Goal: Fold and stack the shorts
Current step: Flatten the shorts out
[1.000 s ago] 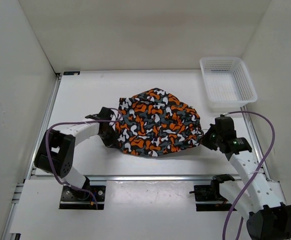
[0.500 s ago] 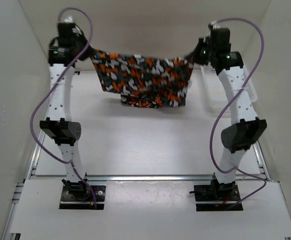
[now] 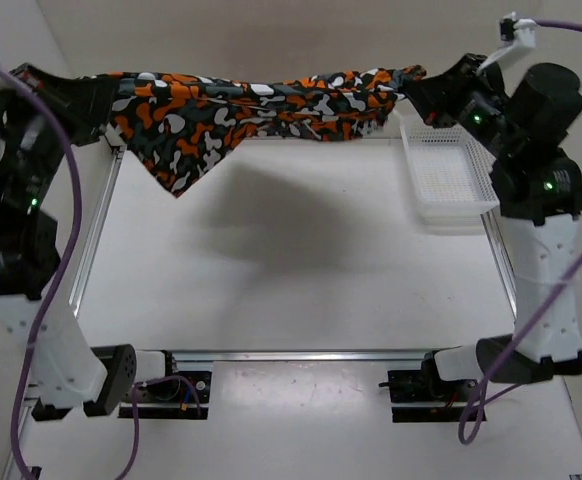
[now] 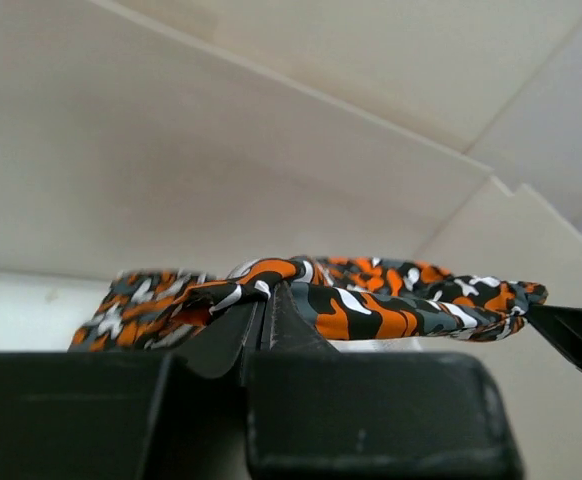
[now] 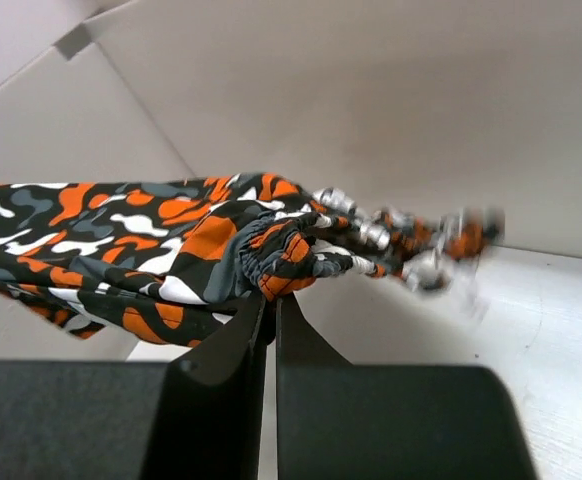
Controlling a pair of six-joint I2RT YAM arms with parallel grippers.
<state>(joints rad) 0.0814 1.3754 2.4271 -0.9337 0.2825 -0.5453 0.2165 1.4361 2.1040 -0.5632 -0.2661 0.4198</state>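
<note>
The shorts (image 3: 251, 100), printed in orange, black, grey and white blotches, hang stretched high above the table between my two arms, with one corner drooping down at the left (image 3: 176, 180). My left gripper (image 3: 101, 95) is shut on the shorts' left end; in the left wrist view the fabric (image 4: 371, 300) bunches over the closed jaw tips (image 4: 266, 295). My right gripper (image 3: 416, 90) is shut on the right end, and in the right wrist view the gathered waistband (image 5: 291, 260) sits pinched at the jaw tips (image 5: 273, 298).
A white mesh basket (image 3: 449, 172) stands at the back right of the white table (image 3: 291, 270), below my right arm. White walls enclose the back and both sides. The arm bases sit on the rail at the near edge.
Both arms have lifted the shorts from a heap on the table to high in the air. The grippers have moved apart and toward the camera, pulling the fabric taut.
</note>
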